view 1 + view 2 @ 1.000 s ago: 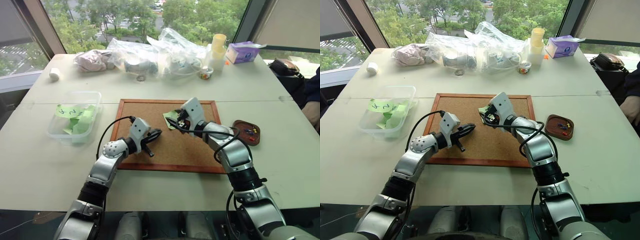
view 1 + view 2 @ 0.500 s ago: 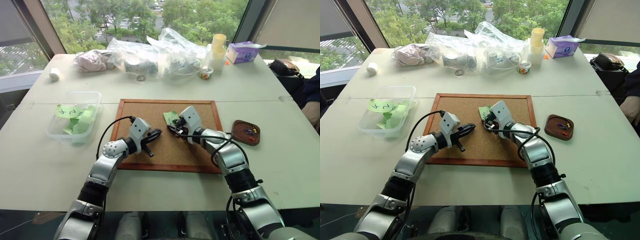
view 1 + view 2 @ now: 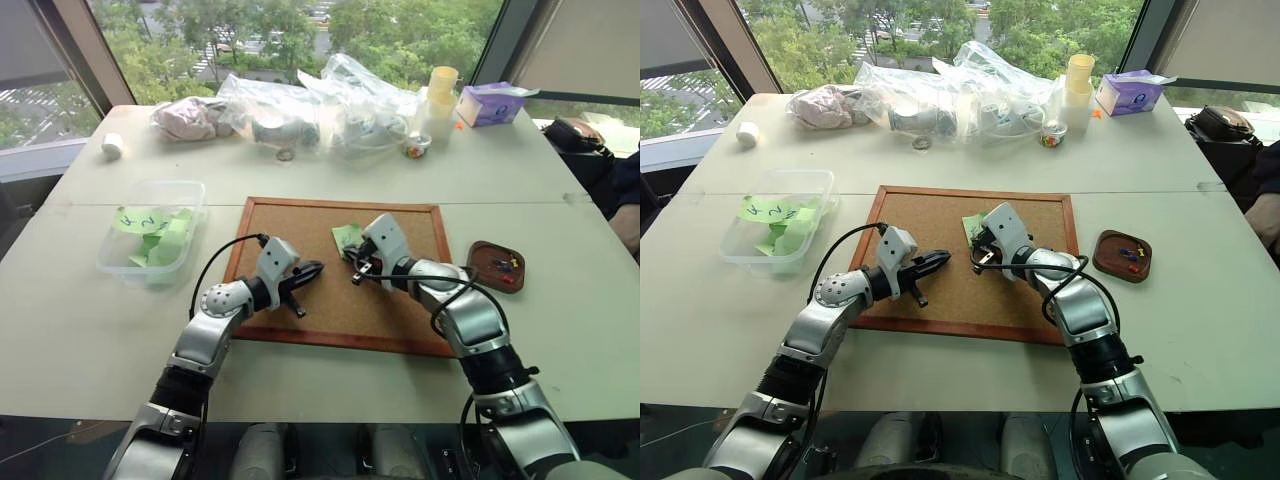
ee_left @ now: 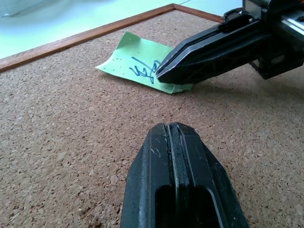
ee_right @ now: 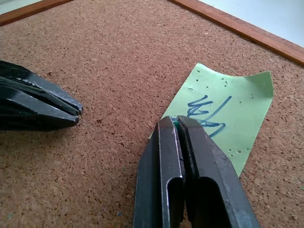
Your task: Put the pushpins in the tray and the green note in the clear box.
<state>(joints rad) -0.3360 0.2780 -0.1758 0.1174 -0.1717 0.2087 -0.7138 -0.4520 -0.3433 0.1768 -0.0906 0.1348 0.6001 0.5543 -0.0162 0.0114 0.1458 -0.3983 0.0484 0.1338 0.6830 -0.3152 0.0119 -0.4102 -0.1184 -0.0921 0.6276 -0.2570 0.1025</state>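
Note:
The green note [image 3: 346,236] lies flat on the cork board [image 3: 300,225], with blue writing and several pinholes. My right gripper [image 5: 175,121] is shut at the note's near edge, and a tiny green pushpin head shows between its tips. My left gripper [image 4: 173,127] is shut and empty, hovering over bare cork a little short of the note. The tray [image 3: 478,250] sits on the table right of the board with a few coloured pushpins [image 3: 503,266] in it. The clear box [image 3: 120,268] stands left of the board and holds other green slips.
Bulging plastic bags [image 3: 300,110], stacked cups [image 3: 438,95] and a purple tissue box [image 3: 490,103] line the table's far side. A white roll [image 3: 112,145] lies far left. A dark bag [image 3: 570,135] and a person's sleeve [image 3: 630,190] are at the right edge.
My right gripper came down from above the note to its near edge and went from open to shut. The left arm has stayed where it was.

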